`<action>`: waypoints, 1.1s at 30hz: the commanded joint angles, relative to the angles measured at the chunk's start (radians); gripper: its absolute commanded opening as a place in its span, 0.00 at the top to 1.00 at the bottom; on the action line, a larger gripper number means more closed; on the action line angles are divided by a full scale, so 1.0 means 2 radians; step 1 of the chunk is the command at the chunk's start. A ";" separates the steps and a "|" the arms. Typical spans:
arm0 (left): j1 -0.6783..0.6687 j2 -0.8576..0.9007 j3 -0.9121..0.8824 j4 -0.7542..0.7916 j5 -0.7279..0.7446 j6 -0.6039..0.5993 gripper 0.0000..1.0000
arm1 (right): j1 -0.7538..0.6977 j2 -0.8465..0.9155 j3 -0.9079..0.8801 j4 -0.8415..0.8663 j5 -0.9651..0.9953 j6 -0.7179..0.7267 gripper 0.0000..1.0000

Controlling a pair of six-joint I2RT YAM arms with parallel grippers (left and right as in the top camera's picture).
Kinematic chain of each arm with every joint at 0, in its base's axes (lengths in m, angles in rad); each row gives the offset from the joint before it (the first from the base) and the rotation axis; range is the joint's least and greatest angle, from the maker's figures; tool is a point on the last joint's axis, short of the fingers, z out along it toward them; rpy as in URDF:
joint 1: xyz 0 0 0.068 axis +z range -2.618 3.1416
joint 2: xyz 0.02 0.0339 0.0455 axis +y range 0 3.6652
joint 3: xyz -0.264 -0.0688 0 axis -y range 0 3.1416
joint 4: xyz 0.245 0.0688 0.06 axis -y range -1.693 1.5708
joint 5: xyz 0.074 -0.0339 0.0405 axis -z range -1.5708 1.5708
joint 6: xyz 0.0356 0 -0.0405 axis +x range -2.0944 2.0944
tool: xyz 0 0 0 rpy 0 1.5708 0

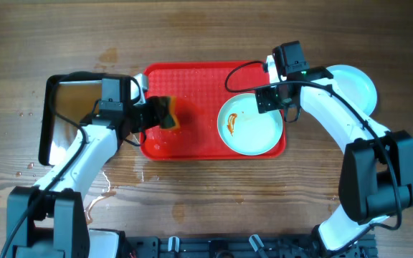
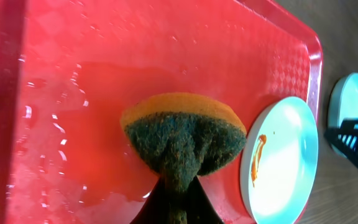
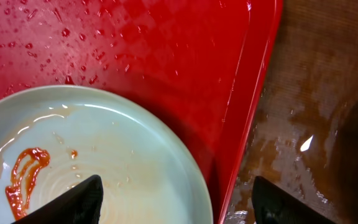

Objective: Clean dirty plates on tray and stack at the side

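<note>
The red tray lies in the middle of the table and is wet. One pale blue plate with an orange-red smear sits at the tray's right end. It also shows in the left wrist view and the right wrist view. A clean-looking pale plate lies on the table to the right of the tray. I cannot tell whether it is a single plate or a stack. My left gripper is shut on an orange and dark green sponge over the tray's left part. My right gripper is open above the smeared plate's right rim and the tray's edge.
A black metal pan lies left of the tray. Water is spilled on the wooden table at the front left and beside the tray's right edge.
</note>
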 commanded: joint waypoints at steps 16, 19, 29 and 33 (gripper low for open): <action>-0.012 -0.011 -0.002 0.002 0.004 0.011 0.96 | 0.001 0.065 -0.003 -0.050 -0.146 -0.016 0.35; -0.012 -0.011 -0.002 0.003 0.004 0.011 0.96 | 0.010 0.065 -0.003 -0.028 -0.176 0.036 0.43; -0.012 -0.011 -0.002 0.002 0.004 0.011 0.96 | 0.014 0.044 0.079 -0.117 -0.154 0.122 0.41; -0.012 -0.011 -0.002 0.000 0.004 0.011 0.96 | 0.014 0.025 0.080 -0.167 -0.068 0.178 0.40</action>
